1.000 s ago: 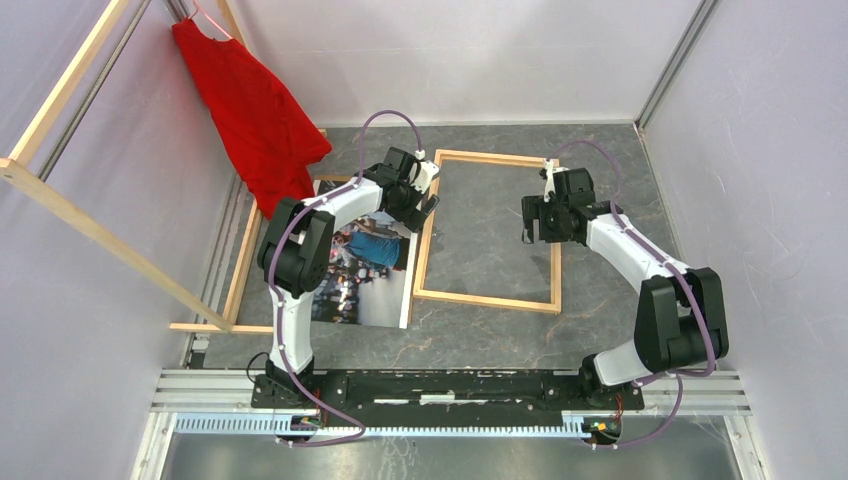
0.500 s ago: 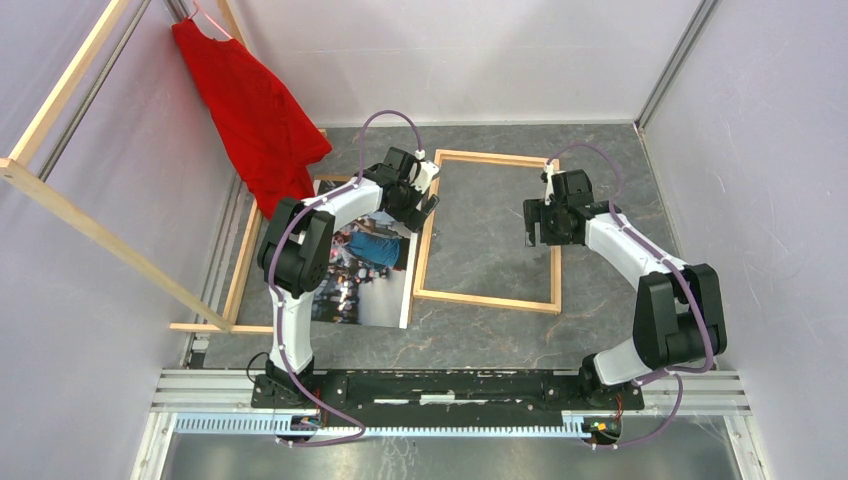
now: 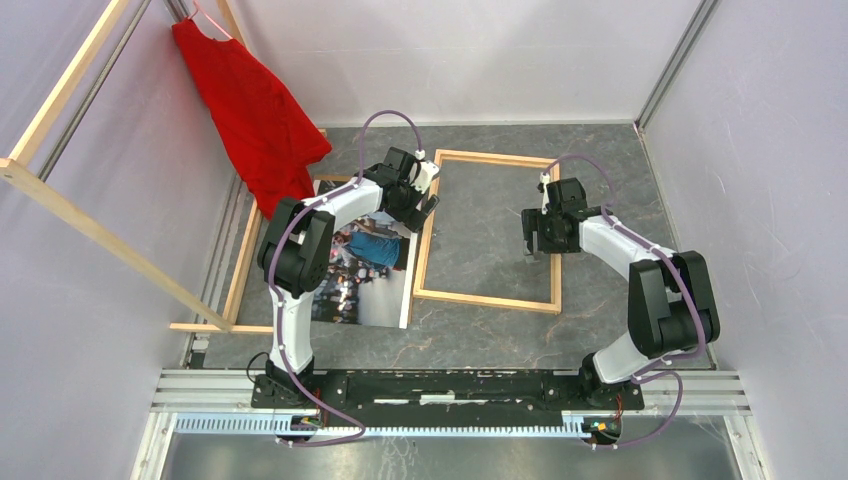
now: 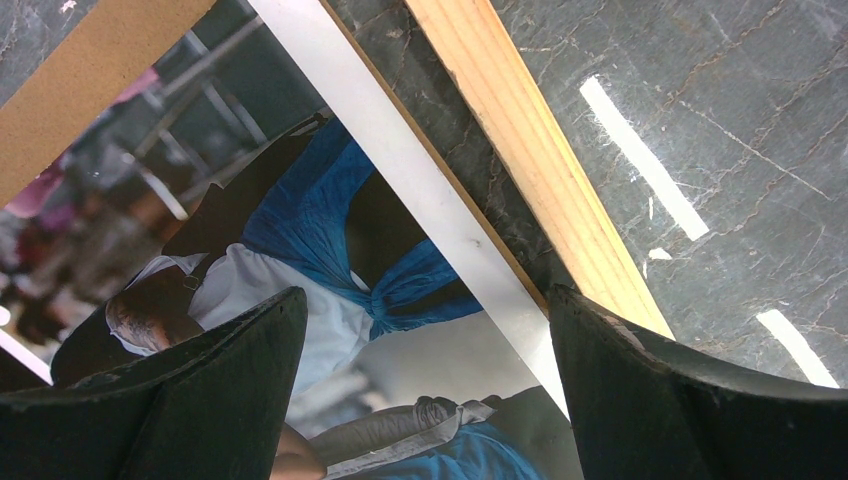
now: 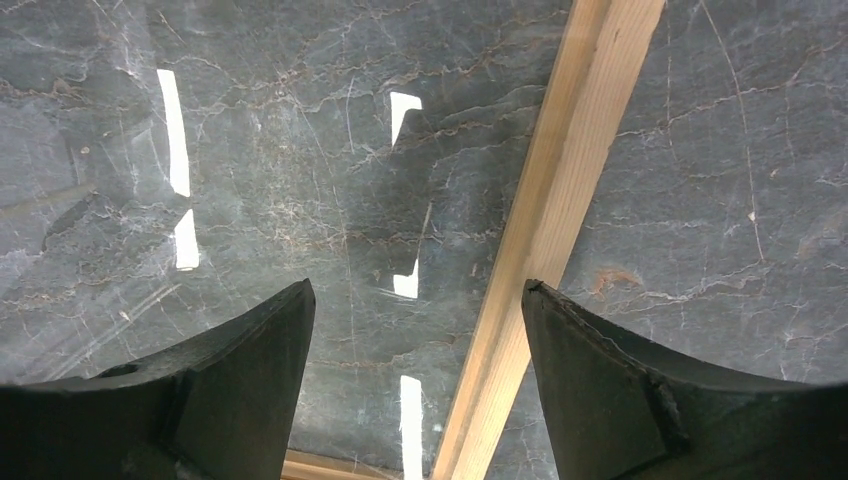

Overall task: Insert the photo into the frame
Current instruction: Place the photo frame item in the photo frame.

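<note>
From above, the frame lies flat on the grey marbled table. Its long axis runs from the near edge toward the far wall, leaning slightly left at the near end. The photo lies picture side up just left of it. Its long axis runs almost parallel to the frame's, and its right edge sits close beside the frame's left bar. The left pincer hangs over the photo's far right corner, and the right pincer hangs inside the frame near its right bar. A red garment hangs from wooden rack bars at the far left.

In the left wrist view, the left pincer is spread wide and holds nothing. Below it are the photo's white border and blue-clad figures. Brown cardboard shows at the upper left. The frame bar runs diagonally beside the photo's edge, with a narrow strip of table between them.

In the right wrist view, the right pincer is spread and empty above the table. A frame bar slants past one finger.
</note>
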